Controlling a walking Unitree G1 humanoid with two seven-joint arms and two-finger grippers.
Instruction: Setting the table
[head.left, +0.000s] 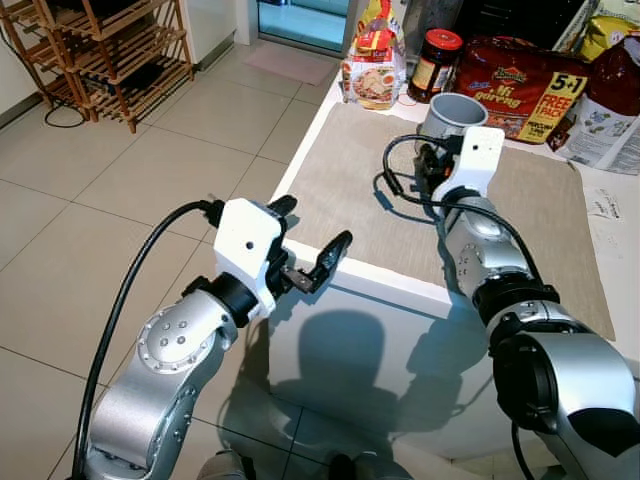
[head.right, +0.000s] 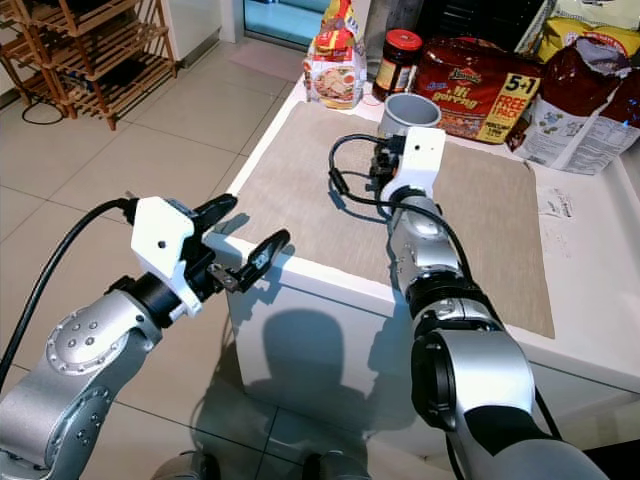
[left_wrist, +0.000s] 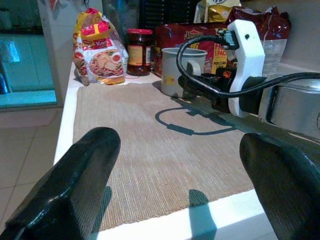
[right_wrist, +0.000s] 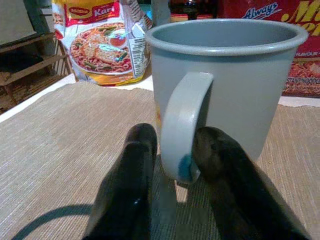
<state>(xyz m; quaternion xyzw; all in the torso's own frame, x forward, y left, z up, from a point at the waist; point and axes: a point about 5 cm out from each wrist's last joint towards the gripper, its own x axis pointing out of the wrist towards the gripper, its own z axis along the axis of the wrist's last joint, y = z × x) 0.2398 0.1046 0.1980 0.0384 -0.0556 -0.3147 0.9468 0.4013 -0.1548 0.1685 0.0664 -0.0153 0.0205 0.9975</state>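
Where the grey mug (right_wrist: 227, 85) stands upright at the far edge of the placemat (head.left: 350, 190) on the bench (head.left: 610, 240), its handle points back at the right hand (right_wrist: 175, 165), whose two fingers pinch that handle; the left hand (head.left: 310, 255) hovers spread off the near-left corner, well apart.

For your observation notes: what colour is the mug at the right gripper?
Grey; the mug shows best in the right wrist view, its handle between the right gripper fingers.

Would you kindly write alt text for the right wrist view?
A grey mug stands upright on a beige woven placemat, its handle flanked by the right gripper's two black jaws. Behind it lie a yellow noodle packet and a red multipack.
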